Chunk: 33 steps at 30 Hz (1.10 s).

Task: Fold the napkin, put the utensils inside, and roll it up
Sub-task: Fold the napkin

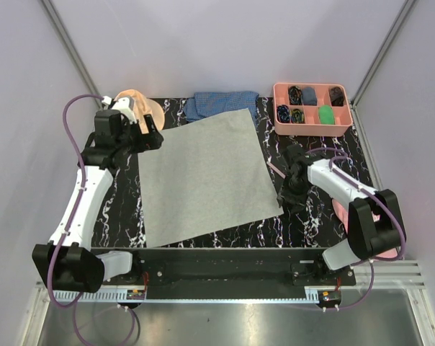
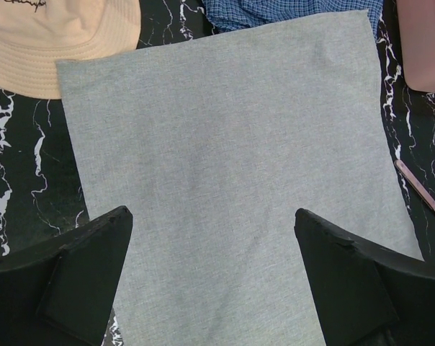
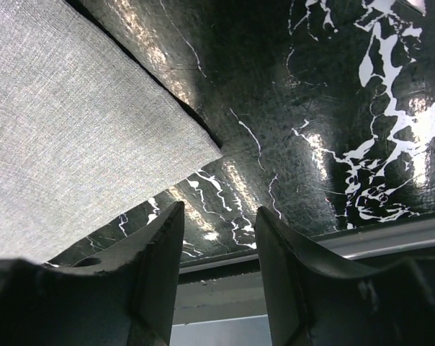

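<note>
The light-grey napkin (image 1: 203, 176) lies spread flat on the black marbled mat. My left gripper (image 1: 153, 138) hovers open at its far left corner, and the left wrist view shows the napkin (image 2: 225, 158) below and between the wide-apart fingers (image 2: 88, 267). My right gripper (image 1: 286, 200) is open just off the napkin's near right corner (image 3: 203, 144), with only mat between its fingers (image 3: 163, 252). One thin pink utensil handle (image 2: 419, 191) (image 1: 275, 171) lies just right of the napkin and shows beside the right arm. The rest of the utensils are hidden.
A peach hat (image 1: 135, 104) lies at the back left beside my left gripper. A blue checked cloth (image 1: 221, 103) sits behind the napkin. A pink compartment tray (image 1: 279, 97) holds small dark items at the back right. Something pink (image 1: 341, 209) lies under the right arm.
</note>
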### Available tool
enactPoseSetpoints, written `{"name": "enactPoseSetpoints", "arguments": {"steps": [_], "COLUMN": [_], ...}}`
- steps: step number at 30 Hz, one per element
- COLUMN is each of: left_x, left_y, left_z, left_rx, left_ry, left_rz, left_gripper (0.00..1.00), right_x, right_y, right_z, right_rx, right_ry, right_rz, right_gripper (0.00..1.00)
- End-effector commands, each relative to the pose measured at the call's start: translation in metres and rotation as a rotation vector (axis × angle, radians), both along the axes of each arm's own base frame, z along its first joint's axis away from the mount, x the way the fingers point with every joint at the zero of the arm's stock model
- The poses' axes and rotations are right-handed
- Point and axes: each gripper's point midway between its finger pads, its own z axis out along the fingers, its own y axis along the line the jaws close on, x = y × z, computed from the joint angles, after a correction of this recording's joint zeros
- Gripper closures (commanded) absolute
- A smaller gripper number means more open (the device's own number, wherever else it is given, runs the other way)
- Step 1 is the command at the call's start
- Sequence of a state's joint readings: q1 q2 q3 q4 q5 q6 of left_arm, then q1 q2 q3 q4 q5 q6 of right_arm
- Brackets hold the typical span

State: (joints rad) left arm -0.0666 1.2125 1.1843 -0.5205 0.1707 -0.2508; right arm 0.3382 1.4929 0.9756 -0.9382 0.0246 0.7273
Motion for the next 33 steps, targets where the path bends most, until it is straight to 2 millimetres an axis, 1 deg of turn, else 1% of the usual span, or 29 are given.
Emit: {"name": "enactPoseSetpoints", "arguments": {"steps": [1,3,4,5,6,7,8,9,10,11,12,13,15,16,17,18,19,20,21,22,23,24,25,26,27,29,30,31,33], "left_x": [0.001,0.004,0.004,0.004,0.004,0.0,-0.003,-0.007,-0.015,-0.019,-0.021,-0.023,-0.018,-0.008,-0.002,0.006,0.019,0.028,0.037,0.051,0.059,0.066,0.076,0.081,0.084,0.096,0.099,0.106,0.115], "left_y": [-0.004,0.004,0.007,0.01,0.014,0.016,0.018,0.02,0.028,0.032,0.04,0.054,0.064,0.074,0.077,0.079,0.087,0.091,0.092,0.098,0.1,0.099,0.102,0.103,0.101,0.104,0.102,0.102,0.106], "left_z": [0.018,0.013,0.0,-0.009,-0.019,-0.042,-0.054,-0.066,-0.081,-0.086,-0.089,-0.093,-0.089,-0.086,-0.086,-0.099,-0.09,-0.093,-0.112,-0.106,-0.111,-0.13,-0.127,-0.132,-0.148,-0.149,-0.163,-0.161,-0.174], "left_rx": [-0.01,0.022,0.034,0.032,0.034,0.034,0.009,-0.002,-0.016,-0.043,-0.043,-0.047,-0.062,-0.063,-0.06,-0.065,-0.066,-0.061,-0.072,-0.074,-0.063,-0.063,-0.06,-0.06,-0.067,-0.07,-0.075,-0.076,-0.066], "left_ry": [-0.076,-0.071,-0.04,-0.015,0.011,0.079,0.116,0.145,0.174,0.178,0.173,0.15,0.119,0.095,0.094,0.136,0.115,0.123,0.177,0.164,0.175,0.223,0.216,0.227,0.266,0.265,0.297,0.292,0.328], "left_rz": [-0.017,0.014,0.032,0.056,0.09,0.112,0.149,0.17,0.206,0.24,0.279,0.329,0.367,0.388,0.386,0.385,0.395,0.396,0.384,0.39,0.379,0.363,0.36,0.353,0.342,0.339,0.331,0.328,0.334], "left_gripper": [0.01,0.01,0.01,0.01,0.01,0.01,0.01,0.01,0.02,0.03,0.06,0.09,0.17,0.18,0.19,0.2,0.23,0.25,0.27,0.3,0.32,0.33,0.35,0.37,0.39,0.39,0.4,0.4,0.4], "right_x": [0.005,0.009,0.013,0.025,0.028,0.034,0.045,0.051,0.055,0.06,0.064,0.065,0.071,0.069,0.072,0.073,0.07,0.073,0.072,0.068,0.069,0.067,0.066,0.066,0.064,0.062,0.061,0.061,0.059], "right_y": [0.006,0.008,0.01,0.014,0.017,0.02,0.025,0.026,0.027,0.028,0.03,0.032,0.037,0.041,0.043,0.045,0.05,0.054,0.056,0.06,0.062,0.064,0.064,0.065,0.065,0.065,0.067,0.067,0.068], "right_z": [0.01,0.02,0.026,0.042,0.052,0.061,0.079,0.087,0.095,0.106,0.11,0.113,0.12,0.12,0.124,0.124,0.123,0.128,0.13,0.131,0.138,0.141,0.143,0.151,0.154,0.163,0.167,0.173,0.18], "right_rx": [0.031,0.04,0.043,0.063,0.074,0.089,0.107,0.115,0.119,0.127,0.133,0.147,0.175,0.196,0.208,0.221,0.251,0.273,0.289,0.319,0.335,0.346,0.351,0.362,0.37,0.386,0.397,0.403,0.415], "right_ry": [0.026,0.012,-0.001,-0.051,-0.068,-0.095,-0.153,-0.18,-0.206,-0.247,-0.271,-0.287,-0.339,-0.34,-0.368,-0.376,-0.375,-0.405,-0.414,-0.412,-0.441,-0.451,-0.46,-0.49,-0.501,-0.53,-0.54,-0.558,-0.579], "right_rz": [0.059,0.074,0.079,0.088,0.096,0.101,0.114,0.119,0.124,0.14,0.148,0.156,0.186,0.201,0.217,0.226,0.244,0.253,0.261,0.271,0.278,0.282,0.28,0.281,0.284,0.285,0.288,0.289,0.293], "right_gripper": [0.48,0.48,0.48,0.48,0.47,0.46,0.45,0.45,0.44,0.44,0.44,0.44,0.44,0.43,0.43,0.43,0.43,0.43,0.42,0.42,0.41,0.41,0.4,0.4,0.4,0.39,0.39,0.39,0.38]}}
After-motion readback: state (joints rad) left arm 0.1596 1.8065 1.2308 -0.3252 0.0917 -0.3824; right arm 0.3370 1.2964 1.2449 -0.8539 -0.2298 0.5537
